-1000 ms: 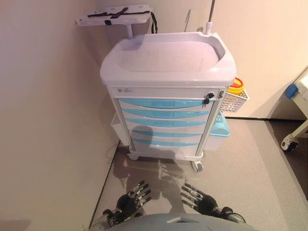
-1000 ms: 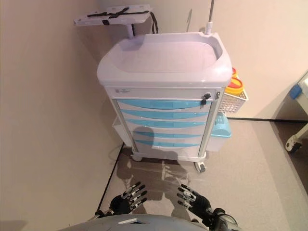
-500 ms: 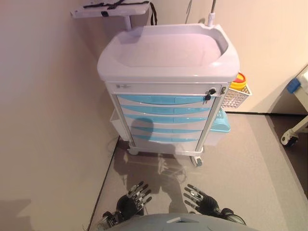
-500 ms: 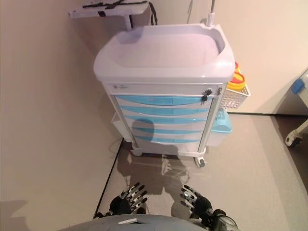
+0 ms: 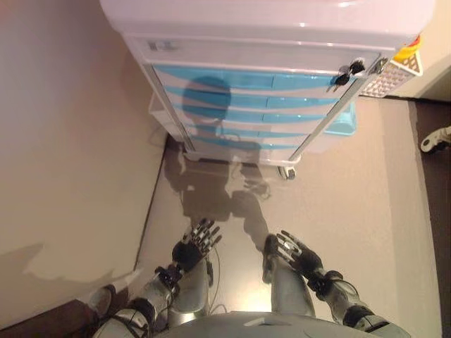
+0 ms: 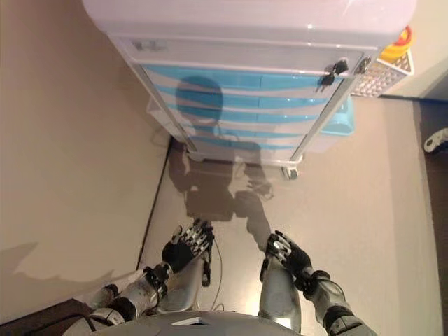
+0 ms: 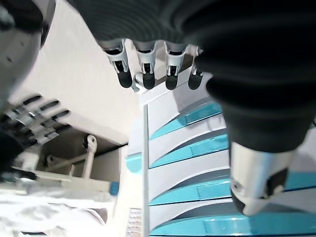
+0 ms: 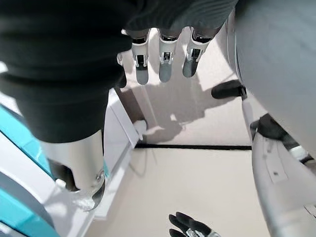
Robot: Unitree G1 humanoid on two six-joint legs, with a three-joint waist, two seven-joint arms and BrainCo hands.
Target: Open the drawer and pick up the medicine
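Note:
A white medical cart (image 5: 282,28) stands ahead with several light-blue drawers (image 5: 246,81), all closed. A key sits in the lock (image 5: 343,73) at the cart's upper right. No medicine is in sight. My left hand (image 5: 192,248) and right hand (image 5: 296,253) are held in front of my thighs, well short of the cart, both with relaxed fingers and empty. The drawers also show in the left wrist view (image 7: 192,148) past my left fingers (image 7: 143,74).
A beige wall (image 5: 63,141) runs close along the left. A white wire basket (image 5: 391,74) with a yellow-lidded container (image 5: 411,48) hangs on the cart's right side, above a light-blue bin (image 5: 343,125). A castor (image 5: 437,137) of other furniture shows at far right.
The camera has moved closer and tilted down, so the cart fills the top of the view. My hands hang in about the same pose.

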